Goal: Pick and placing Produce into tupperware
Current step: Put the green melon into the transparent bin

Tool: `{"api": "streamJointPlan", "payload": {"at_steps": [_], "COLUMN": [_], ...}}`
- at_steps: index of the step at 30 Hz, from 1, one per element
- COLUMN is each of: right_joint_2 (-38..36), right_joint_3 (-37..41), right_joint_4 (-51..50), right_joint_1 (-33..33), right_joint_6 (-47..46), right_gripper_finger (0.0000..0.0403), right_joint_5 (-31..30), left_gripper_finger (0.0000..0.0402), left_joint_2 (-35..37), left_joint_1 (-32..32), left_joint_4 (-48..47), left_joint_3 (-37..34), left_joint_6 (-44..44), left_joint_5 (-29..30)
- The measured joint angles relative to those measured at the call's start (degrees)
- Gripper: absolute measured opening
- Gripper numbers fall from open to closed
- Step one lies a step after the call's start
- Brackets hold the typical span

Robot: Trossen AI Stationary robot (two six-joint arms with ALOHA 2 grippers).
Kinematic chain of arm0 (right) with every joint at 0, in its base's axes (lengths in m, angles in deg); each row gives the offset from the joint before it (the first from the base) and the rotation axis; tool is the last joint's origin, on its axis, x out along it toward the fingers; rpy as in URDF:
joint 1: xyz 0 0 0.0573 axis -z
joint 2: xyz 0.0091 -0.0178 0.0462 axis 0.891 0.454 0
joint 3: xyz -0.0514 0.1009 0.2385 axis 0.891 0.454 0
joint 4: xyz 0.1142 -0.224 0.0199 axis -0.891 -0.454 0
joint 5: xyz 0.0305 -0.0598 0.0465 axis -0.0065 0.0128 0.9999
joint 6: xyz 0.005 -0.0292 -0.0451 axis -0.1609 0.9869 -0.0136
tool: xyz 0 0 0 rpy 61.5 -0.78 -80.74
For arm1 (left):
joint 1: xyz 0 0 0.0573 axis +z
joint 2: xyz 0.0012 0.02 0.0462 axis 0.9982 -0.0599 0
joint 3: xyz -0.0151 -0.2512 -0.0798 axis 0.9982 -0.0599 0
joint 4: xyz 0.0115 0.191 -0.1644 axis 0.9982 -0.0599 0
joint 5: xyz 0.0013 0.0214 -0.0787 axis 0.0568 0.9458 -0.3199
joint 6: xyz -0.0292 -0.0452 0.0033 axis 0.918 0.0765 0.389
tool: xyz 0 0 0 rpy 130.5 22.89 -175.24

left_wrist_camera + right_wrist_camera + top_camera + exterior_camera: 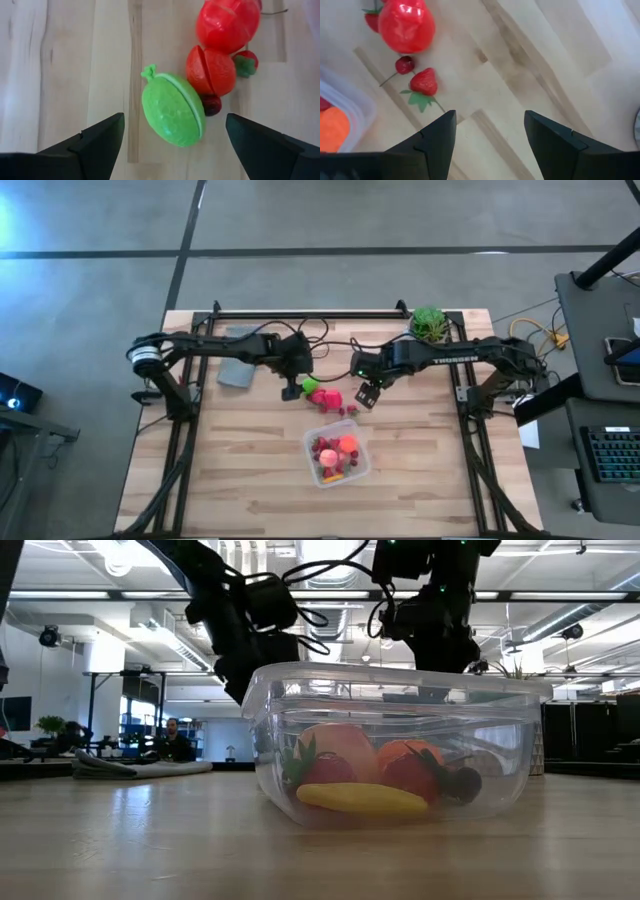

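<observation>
Only readable text is "TROSSEN" on the right arm (470, 360). Left gripper (172, 135) is spread wide with the green melon (172, 109) lying between its fingers. Right gripper (490, 131) is partly open, holding nothing, strawberry (424, 81) just ahead. Only the low view shows the banana (362, 799) inside the tupperware (395, 745).

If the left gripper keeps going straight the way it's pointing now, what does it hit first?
Most likely the green melon-shaped piece, which lies centred between the open left gripper's fingers, ahead of the red pieces; past it, only tabletop.

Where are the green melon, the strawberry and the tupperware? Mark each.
Green melon (172, 110): left wrist view, middle of its rind.
Strawberry (424, 82): right wrist view, its red body.
Tupperware (400, 680): low view, its front rim.
</observation>
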Motion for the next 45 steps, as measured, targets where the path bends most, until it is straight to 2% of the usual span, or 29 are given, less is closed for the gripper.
{"api": "streamJointPlan", "payload": {"at_steps": [8,19,32,45], "right_joint_2": [0.0,0.0,0.0,0.0], "right_joint_3": [2.5,3.3,3.8,3.9], "right_joint_4": [3.6,3.7,4.8,4.7], "right_joint_1": [0.0,0.3,0.3,0.3], "right_joint_6": [-1.4,-4.6,-5.0,-4.9], "right_gripper_finger": [0.0226,0.0226,0.0226,0.0226], "right_joint_5": [0.0,0.0,0.0,0.0], "left_gripper_finger": [0.0334,0.0334,0.0334,0.0334], "left_joint_2": [-2.4,-5.8,-7.6,-8.9], "left_joint_1": [0.0,0.0,0.0,0.0], "left_joint_4": [-1.2,0.7,4.4,3.7], "left_joint_3": [0.6,0.5,0.3,0.5], "left_joint_6": [0.1,0.2,1.8,1.8], "left_joint_5": [0.0,0.4,0.6,3.0]}}
